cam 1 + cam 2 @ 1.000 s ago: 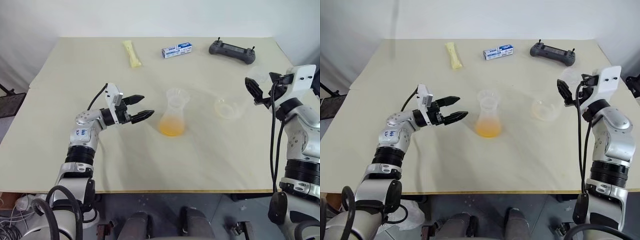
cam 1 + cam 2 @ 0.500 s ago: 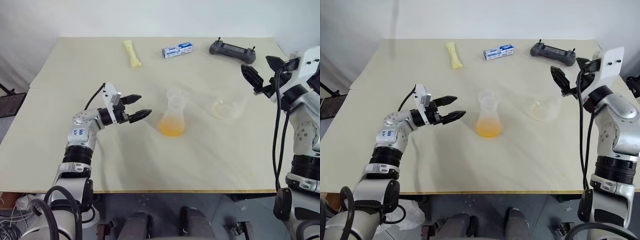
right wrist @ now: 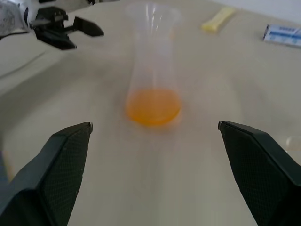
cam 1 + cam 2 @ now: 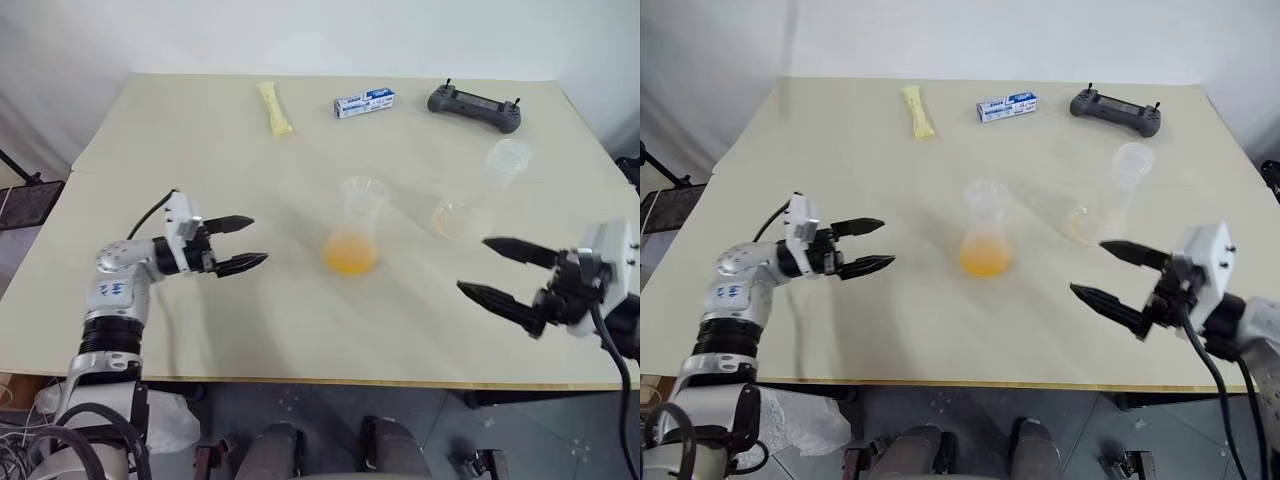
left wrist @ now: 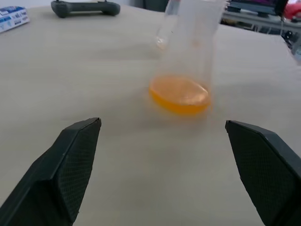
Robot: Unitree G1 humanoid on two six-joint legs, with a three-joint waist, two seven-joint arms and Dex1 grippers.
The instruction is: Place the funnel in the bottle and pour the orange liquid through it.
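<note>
Both arms held low, claws empty
Left gripper (image 4: 242, 242) gapes, fingers level; right gripper (image 4: 492, 268) gapes wide, pointing toward it.

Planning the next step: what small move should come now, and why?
Probably ease the left claw forward to the flask holding the orange liquid: it and the right claw are open and empty, and that flask stands straight ahead of it.

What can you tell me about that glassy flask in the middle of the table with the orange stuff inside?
The flask is clear and colourless, cone-shaped, with a wide round base, a narrow neck and a flared mouth. It stands upright near the middle of the table. A shallow layer of orange liquid sits in its bottom. Nothing touches it.
</note>
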